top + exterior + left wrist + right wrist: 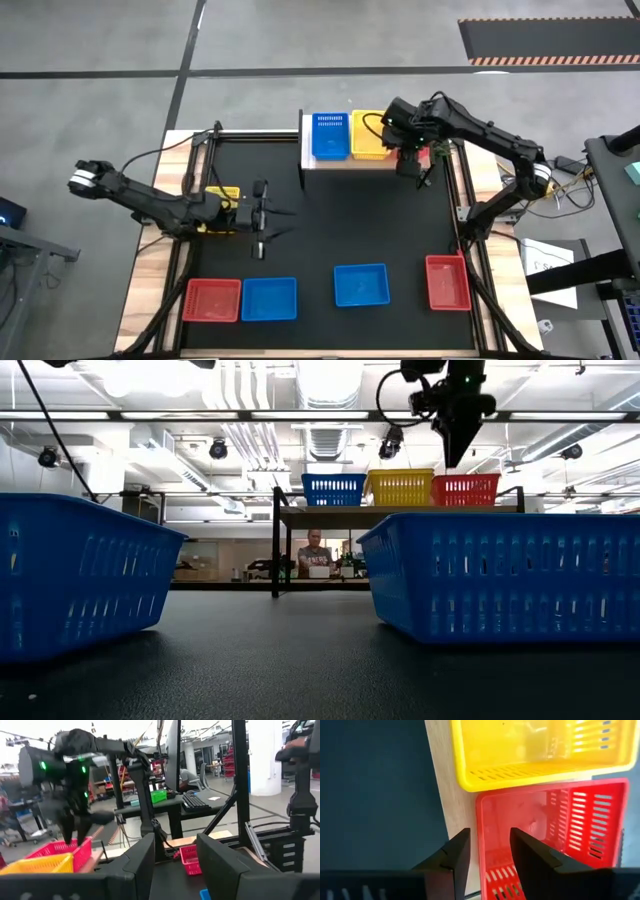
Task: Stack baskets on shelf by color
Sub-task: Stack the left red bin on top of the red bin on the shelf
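My right gripper [487,847] hangs parted over the red basket [560,830] on the shelf [445,795], gripping nothing; left gripper [262,218] waits, fingers apart, empty.

Smooth grey concrete flooring [100,40] is spreading around the work table, crossed by dark seam lines, with a black ribbed floor mat edged in orange-and-white hazard striping [545,40] lying at the far right. Overhead, long white fluorescent light strips [150,415] are glowing among pale exposed ceiling ducts [325,430]. A person [316,555] is sitting at a distant desk. Beyond the table, a black-framed workbench [165,807] is carrying a black keyboard [194,801] and a green bin [158,796], while a wide white pillar [265,755] is standing beside it.
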Robot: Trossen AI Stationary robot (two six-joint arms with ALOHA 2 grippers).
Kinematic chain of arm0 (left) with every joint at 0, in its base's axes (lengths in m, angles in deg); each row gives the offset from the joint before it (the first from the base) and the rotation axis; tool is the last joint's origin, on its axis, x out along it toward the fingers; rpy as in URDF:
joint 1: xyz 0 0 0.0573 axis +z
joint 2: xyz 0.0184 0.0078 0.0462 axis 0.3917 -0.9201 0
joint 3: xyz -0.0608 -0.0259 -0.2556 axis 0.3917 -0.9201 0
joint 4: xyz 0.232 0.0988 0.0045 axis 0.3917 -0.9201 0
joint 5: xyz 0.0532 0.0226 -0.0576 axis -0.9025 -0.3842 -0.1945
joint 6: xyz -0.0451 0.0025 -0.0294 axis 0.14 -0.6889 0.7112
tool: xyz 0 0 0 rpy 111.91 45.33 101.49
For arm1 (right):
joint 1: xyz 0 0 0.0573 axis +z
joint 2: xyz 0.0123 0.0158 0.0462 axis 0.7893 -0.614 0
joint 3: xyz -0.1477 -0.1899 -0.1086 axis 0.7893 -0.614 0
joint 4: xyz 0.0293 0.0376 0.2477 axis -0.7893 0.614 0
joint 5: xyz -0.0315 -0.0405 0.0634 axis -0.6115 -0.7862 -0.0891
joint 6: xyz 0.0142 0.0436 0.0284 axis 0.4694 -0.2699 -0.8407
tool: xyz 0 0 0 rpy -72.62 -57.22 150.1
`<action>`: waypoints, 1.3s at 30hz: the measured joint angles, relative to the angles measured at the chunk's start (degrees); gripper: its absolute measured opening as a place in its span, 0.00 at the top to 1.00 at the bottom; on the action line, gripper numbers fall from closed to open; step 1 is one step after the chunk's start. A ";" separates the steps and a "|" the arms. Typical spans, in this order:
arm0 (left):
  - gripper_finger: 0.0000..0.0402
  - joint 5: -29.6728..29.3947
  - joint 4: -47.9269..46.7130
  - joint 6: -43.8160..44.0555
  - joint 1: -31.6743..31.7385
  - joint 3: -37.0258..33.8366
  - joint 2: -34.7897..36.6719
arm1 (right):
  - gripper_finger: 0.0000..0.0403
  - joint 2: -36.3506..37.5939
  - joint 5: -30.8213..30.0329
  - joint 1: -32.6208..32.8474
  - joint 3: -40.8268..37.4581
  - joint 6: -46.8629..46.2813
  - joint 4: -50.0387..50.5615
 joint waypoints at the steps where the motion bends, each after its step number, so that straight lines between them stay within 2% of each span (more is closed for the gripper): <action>1: 0.68 0.00 -0.06 0.69 0.00 -0.01 -0.29 | 0.68 0.21 0.28 0.08 0.63 -0.73 0.47; 9: 0.68 -0.01 0.15 6.63 -0.06 0.20 -3.71 | 0.73 4.23 0.46 2.76 2.24 -4.34 0.41; 16: 0.68 0.02 2.87 14.89 -1.77 0.04 -8.77 | 0.83 11.64 0.47 8.56 -2.06 -7.89 -5.14; 19: 0.68 0.04 8.25 18.84 -2.82 0.03 -12.93 | 0.86 15.07 2.26 12.45 -5.89 -8.53 -10.17; 24: 0.68 0.01 17.36 26.14 -4.68 0.66 -20.82 | 0.90 20.67 7.57 20.42 -15.84 -8.25 -24.90; 32: 0.68 -2.64 36.68 28.40 -7.15 5.37 -33.13 | 0.92 26.81 7.39 34.48 -35.15 -3.37 -55.73; 36: 0.68 -2.76 37.72 29.75 -7.90 10.33 -36.18 | 0.92 28.19 7.39 38.94 -43.76 -0.17 -71.00; 39: 0.68 -3.29 32.73 36.56 -8.26 14.18 -36.71 | 0.92 28.69 7.38 40.24 -48.15 1.62 -81.21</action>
